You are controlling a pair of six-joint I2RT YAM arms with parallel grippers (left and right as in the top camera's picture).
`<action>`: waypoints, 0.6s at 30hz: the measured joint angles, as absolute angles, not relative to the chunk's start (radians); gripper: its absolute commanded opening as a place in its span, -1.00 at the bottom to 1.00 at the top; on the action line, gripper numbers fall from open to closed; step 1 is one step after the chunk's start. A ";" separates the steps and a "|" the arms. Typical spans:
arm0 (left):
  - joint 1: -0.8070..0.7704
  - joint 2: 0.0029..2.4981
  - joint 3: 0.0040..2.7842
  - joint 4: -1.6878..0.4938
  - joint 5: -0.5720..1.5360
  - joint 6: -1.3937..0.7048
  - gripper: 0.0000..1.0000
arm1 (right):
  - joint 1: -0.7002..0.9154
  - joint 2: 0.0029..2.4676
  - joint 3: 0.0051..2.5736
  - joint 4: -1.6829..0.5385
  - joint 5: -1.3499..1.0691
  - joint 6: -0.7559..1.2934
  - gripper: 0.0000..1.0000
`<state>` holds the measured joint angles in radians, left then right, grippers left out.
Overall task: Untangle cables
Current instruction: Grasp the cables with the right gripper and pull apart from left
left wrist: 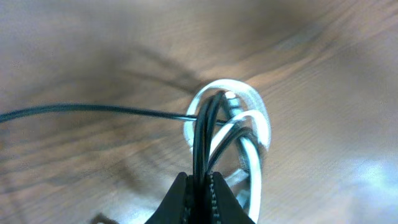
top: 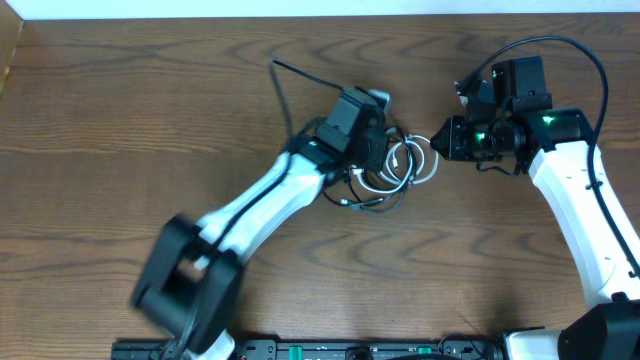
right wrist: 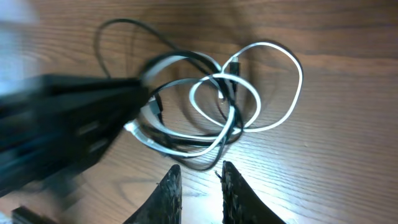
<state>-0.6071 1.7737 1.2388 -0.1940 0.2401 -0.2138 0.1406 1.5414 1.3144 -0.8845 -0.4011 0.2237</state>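
Observation:
The cables hang tangled from my left gripper, above the table: a white cable [top: 408, 160] in loops and a black cable [top: 281, 82] with free ends at the bundle's front left. My left gripper [top: 385, 150] is at the bundle's left side. In the left wrist view it [left wrist: 200, 182] is shut on strands of the black cable [left wrist: 93, 109], with loops of the white cable [left wrist: 261, 115] just beyond. My right gripper [top: 437, 137] stands just right of the bundle. In the right wrist view it [right wrist: 200, 175] is slightly open with nothing between its fingers, a little short of the white cable [right wrist: 300, 81] and the black cable [right wrist: 124, 22].
The wooden table [top: 120, 150] stretches to a pale back edge [top: 300, 8]. A black rail [top: 300, 350] runs along the front. The left arm [right wrist: 56, 130] shows as a dark blur at the left of the right wrist view.

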 measured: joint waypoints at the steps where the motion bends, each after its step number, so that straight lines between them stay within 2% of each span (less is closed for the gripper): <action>1: -0.607 1.721 1.239 -0.214 0.249 -0.221 -0.85 | 0.141 1.541 1.314 -0.877 -0.418 0.224 -0.64; 6: -0.606 1.576 1.243 -0.325 0.268 -0.246 -0.85 | 0.141 1.541 1.314 -0.837 -0.514 0.218 -0.58; 13: -0.585 1.571 1.242 -0.361 0.359 -0.281 -0.85 | 0.145 1.541 1.314 -0.826 -0.556 0.216 -0.52; 18: -0.554 1.571 1.242 -0.360 0.408 -0.341 -0.85 | 0.176 1.548 1.314 -0.826 -0.532 0.217 -0.41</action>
